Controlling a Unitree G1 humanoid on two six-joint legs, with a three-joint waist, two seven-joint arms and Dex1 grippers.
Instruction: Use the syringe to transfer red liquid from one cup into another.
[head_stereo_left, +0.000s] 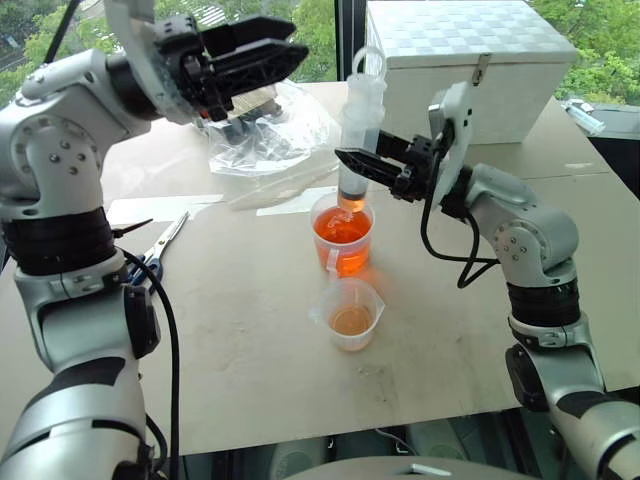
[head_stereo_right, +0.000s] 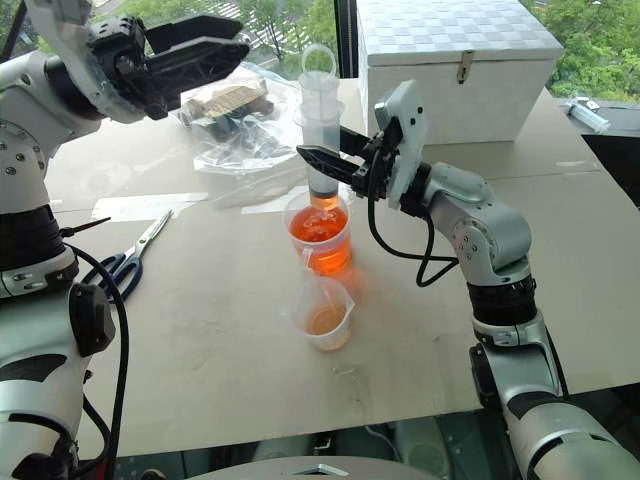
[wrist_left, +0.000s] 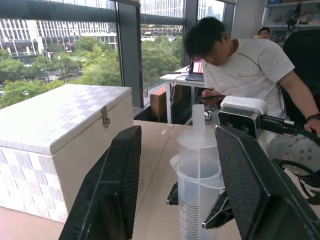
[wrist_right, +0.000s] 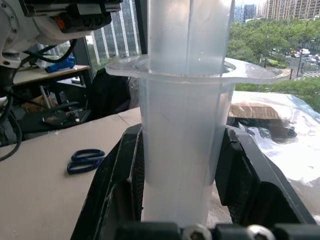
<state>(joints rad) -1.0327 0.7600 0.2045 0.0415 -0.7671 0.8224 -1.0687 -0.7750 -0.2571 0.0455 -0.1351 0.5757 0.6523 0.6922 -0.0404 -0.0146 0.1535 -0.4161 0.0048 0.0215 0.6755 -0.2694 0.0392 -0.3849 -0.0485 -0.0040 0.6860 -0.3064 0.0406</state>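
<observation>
pale cup (head_stereo_left: 352, 313): nearest item, clear plastic with pouring lip, upright on table (head_stereo_left: 250, 340); shallow pale orange layer at its bottom. stands just in front of red cup, a small gap between them.

red cup (head_stereo_left: 342, 234): clear, side handle, upright near table centre; red liquid (head_stereo_left: 341, 229) fills most of its height.

syringe (head_stereo_left: 358, 130): large, clear, held upright directly over red cup; nozzle end dips into cup mouth at the liquid surface; plunger loop at top, raised above barrel flange.

right gripper (head_stereo_left: 352, 163): reaches in from the right, fingers clamped on either side of lower syringe barrel; right wrist view shows both black fingers pressed against the barrel below the flange.

left gripper (head_stereo_left: 268, 52): raised at upper left, pointing toward syringe top, fingers parted about halfway, holding nothing; left wrist view shows plunger and flange between and beyond its two fingers, not touching them.

scissors (head_stereo_left: 152, 251): blue handles, lying flat at left side of table, well apart from cups.

plastic bag (head_stereo_left: 268, 130): clear, crumpled, dark contents, behind cups to the left.

white box (head_stereo_left: 468, 62): latched lid, at far edge of table behind right arm.

person (wrist_left: 248, 70): white shirt, leaning over beyond table, seen in left wrist view.
</observation>
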